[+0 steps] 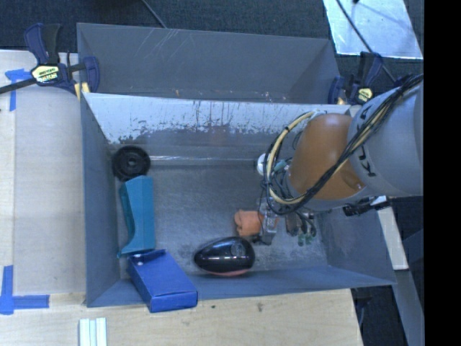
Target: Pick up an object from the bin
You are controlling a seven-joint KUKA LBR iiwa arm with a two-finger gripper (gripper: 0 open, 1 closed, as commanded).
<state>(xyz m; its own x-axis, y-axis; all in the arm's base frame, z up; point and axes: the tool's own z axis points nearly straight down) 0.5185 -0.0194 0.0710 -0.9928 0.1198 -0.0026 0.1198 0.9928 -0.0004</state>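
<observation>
At lower centre of the frame the gripper sits low just right of a small orange lump, apart or together I cannot tell, and an off-centre close could nudge the lump onto the black mouse just below.

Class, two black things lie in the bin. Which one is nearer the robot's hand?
The glossy black oval, low in the bin's middle, close to the hand; the round black disc lies in the far left corner.

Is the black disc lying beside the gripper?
No, the black disc lies at the bin's far left; the gripper is beside a small orange thing.
</observation>
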